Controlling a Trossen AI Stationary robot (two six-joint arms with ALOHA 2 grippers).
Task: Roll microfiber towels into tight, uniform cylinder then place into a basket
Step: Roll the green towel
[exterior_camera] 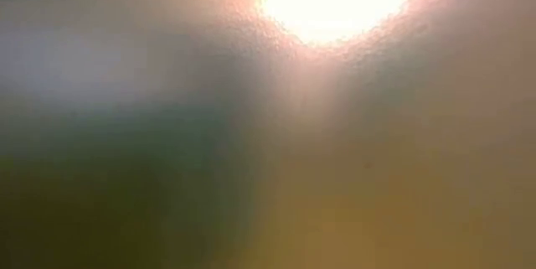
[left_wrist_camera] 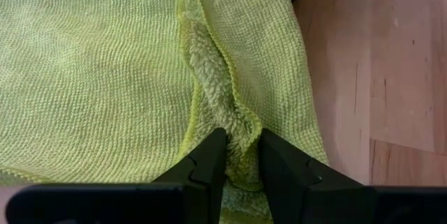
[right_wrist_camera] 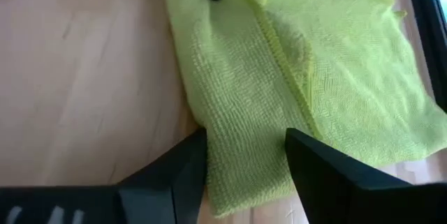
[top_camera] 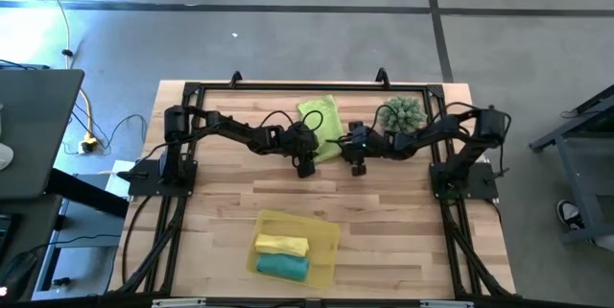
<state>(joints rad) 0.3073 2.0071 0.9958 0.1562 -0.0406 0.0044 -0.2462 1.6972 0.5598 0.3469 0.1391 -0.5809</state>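
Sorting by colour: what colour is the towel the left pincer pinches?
Lime green towel, clearest in the left wrist view.

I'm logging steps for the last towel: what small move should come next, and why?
Probably close the right gripper on the lime green towel's folded edge. Its fingers straddle that edge, standing open, while the left gripper pinches the same fold. The yellow and teal rolls already lie in the basket.

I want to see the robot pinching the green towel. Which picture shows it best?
The left wrist view: the left hand pinches a fold of the lime green towel. The high view shows it small, the right wrist view shows its edge, and the low view shows nothing.
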